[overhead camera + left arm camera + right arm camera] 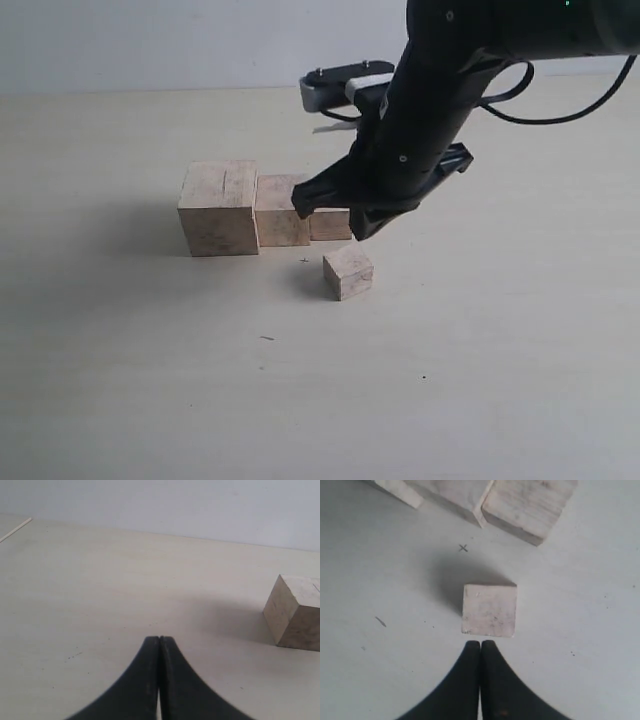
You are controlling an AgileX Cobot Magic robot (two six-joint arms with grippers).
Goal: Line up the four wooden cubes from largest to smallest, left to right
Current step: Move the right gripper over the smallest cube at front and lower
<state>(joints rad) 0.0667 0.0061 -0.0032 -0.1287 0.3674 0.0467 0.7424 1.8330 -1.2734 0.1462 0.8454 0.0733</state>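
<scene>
Three of the four wooden cubes stood in a row on the tabletop [120, 380], touching side by side. In the exterior view the largest cube [218, 208], with a thin dark groove across its top, was on the left. The second cube [281, 210] came next, then the third cube [330, 224], partly hidden behind the right arm. The smallest cube [348, 272] sat apart from the row, just in front of the third cube and turned a little askew. A small pencilled cross [463, 548] lay on the tabletop between it and the row.

The right hand [480, 642] was clenched and empty, its two black fingers pressed together, the tips just short of the smallest cube [489, 610] and not touching it. The left hand [159, 639] was also clenched on nothing, over bare tabletop, with the largest cube [295, 612] well off to one side
</scene>
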